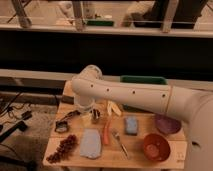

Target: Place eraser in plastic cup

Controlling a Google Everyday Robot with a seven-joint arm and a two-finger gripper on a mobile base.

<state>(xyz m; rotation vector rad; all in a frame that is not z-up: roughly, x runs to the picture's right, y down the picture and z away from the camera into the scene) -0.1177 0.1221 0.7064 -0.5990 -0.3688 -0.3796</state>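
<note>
gripper point(90, 116) well above the worktop's point(136, 156) left-middle, jaws look spread and empty; eraser partly hidden behind the arm point(125, 95) toward the back-left corner, long axis unreadable.

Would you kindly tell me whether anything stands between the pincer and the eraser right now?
I cannot tell: the arm covers the table's left rear, so the eraser shows only partly and the plastic cup not at all. The pincer hangs well above the table there, open, seen right beside a small dark cup.
</note>
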